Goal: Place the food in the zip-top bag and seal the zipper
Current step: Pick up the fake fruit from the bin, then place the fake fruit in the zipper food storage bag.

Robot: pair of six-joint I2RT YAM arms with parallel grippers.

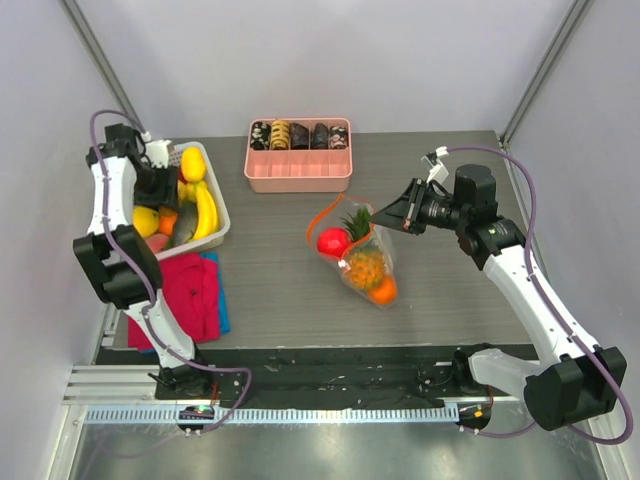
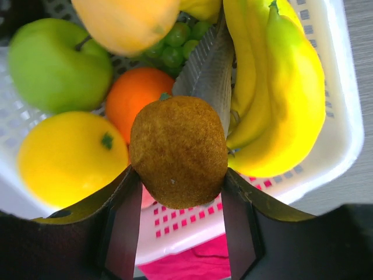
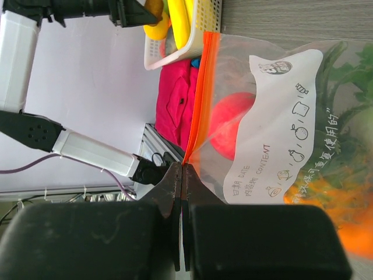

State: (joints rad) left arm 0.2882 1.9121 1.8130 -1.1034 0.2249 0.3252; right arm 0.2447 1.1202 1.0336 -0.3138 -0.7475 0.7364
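The zip-top bag (image 1: pixel 372 245) hangs from the right claw (image 1: pixel 378 222), its near edge touching the fingertips. We record the right claw closed flat on the zipper (image 1: pixel 318 222). In the right wrist view the two fingers meet with no gap, and the orange-red strip (image 3: pixel 201 99) runs out from between their tips (image 3: pixel 182 169). The clear bag wall (image 3: pixel 280 116), with its white printed label, spreads away beyond that claw.

Inside the bag we find a round red fruit (image 1: pixel 332 241) closest to the zipper. A pineapple (image 1: pixel 365 268) sits further from the claw tips, and an orange ball (image 1: pixel 382 291) lies at the far bottom corner.

The left claw (image 1: pixel 160 195) hangs down into the white basket (image 1: pixel 222 225), well apart from the bag. Its fingers stand apart on either side of a brown kiwi (image 2: pixel 178 146), right at its flanks (image 2: pixel 176 175). They press on it. Beyond the kiwi lie an orange (image 2: pixel 137 93) and a green apple (image 2: pixel 55 64), with a yellow fruit (image 2: pixel 70 157) to one side and bananas (image 2: pixel 291 87) to the other. A red cloth (image 1: pixel 190 290) lies on the table beside the basket.
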